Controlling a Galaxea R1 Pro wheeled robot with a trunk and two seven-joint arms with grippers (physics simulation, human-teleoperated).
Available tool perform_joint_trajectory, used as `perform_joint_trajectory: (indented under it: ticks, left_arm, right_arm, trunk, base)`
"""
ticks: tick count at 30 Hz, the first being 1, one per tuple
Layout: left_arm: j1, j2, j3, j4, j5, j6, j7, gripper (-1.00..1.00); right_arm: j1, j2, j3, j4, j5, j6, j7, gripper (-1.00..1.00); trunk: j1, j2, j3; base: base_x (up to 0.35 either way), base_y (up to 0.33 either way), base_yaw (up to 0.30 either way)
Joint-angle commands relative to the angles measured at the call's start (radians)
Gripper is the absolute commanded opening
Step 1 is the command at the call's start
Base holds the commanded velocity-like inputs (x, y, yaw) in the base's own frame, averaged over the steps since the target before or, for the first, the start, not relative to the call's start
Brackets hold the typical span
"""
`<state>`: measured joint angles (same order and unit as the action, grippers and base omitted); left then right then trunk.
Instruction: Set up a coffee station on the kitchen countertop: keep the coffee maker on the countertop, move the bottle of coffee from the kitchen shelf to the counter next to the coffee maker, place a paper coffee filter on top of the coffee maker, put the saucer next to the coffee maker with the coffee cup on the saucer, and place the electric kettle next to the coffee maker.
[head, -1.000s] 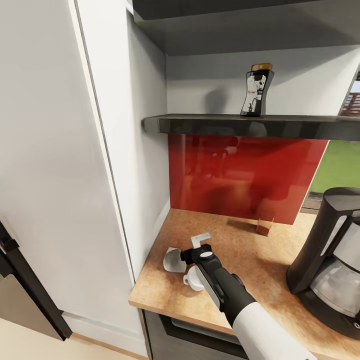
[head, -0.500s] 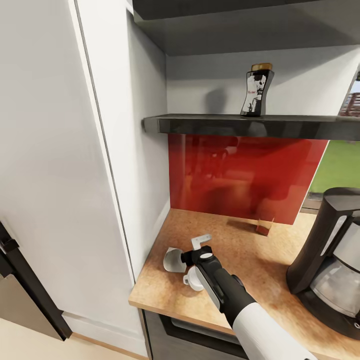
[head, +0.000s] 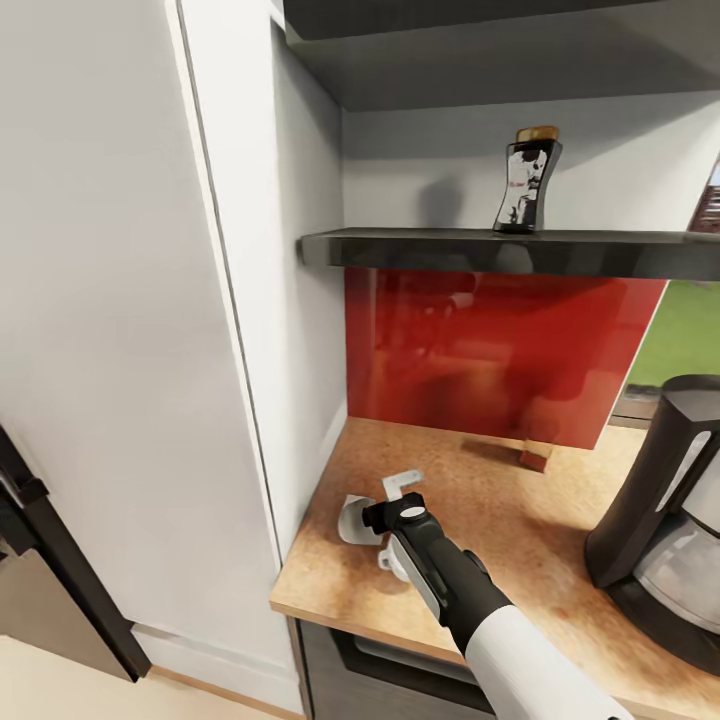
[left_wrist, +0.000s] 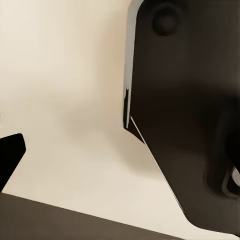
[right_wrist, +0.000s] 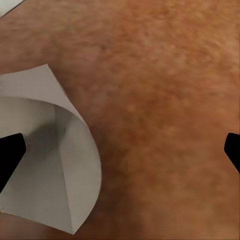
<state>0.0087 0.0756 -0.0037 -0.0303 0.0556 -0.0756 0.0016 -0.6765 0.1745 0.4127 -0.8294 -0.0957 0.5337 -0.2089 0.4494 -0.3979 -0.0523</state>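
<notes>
While the right gripper hangs low over the cork countertop, jaws spread wide and empty, it lines up for the paper coffee filter, a pale curled cone lying on its side near the counter's wall-side corner, just beside the fingers; left gripper's state, can't tell

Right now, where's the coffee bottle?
In the head view the coffee bottle stands upright on the dark shelf above the red backsplash, up and left of the coffee maker.
</notes>
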Motion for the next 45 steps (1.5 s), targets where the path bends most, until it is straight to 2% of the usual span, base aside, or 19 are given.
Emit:
perform_joint_trajectory:
  ticks: [1,13,21,45]
  left_arm:
    - [0.001,0.000,-0.001,-0.002,0.006,-0.001,0.000,1.00]
    - [0.001,0.000,-0.001,-0.002,0.006,-0.001,0.000,1.00]
    - [0.001,0.000,-0.002,-0.002,0.006,-0.001,0.000,1.00]
    - [0.001,0.000,-0.001,-0.002,0.006,0.006,0.000,1.00]
  right_arm:
    - [-0.001,0.000,0.003,-0.001,-0.010,0.003,-0.009,1.00]
    - [-0.001,0.000,0.003,0.017,-0.010,0.001,-0.009,1.00]
    - [-0.001,0.000,0.003,0.048,-0.010,-0.058,-0.008,1.00]
    - [-0.001,0.000,0.003,0.058,-0.010,-0.064,-0.007,1.00]
  trunk:
    - [0.001,-0.002,-0.002]
    - [0.001,-0.002,-0.002]
    - [0.001,-0.002,-0.002]
    - [0.001,-0.002,-0.002]
  base:
    - [0.000,0.058,0.000]
    - [0.002,0.012,0.000]
    - [0.076,0.058,0.000]
    - [0.037,0.027,0.000]
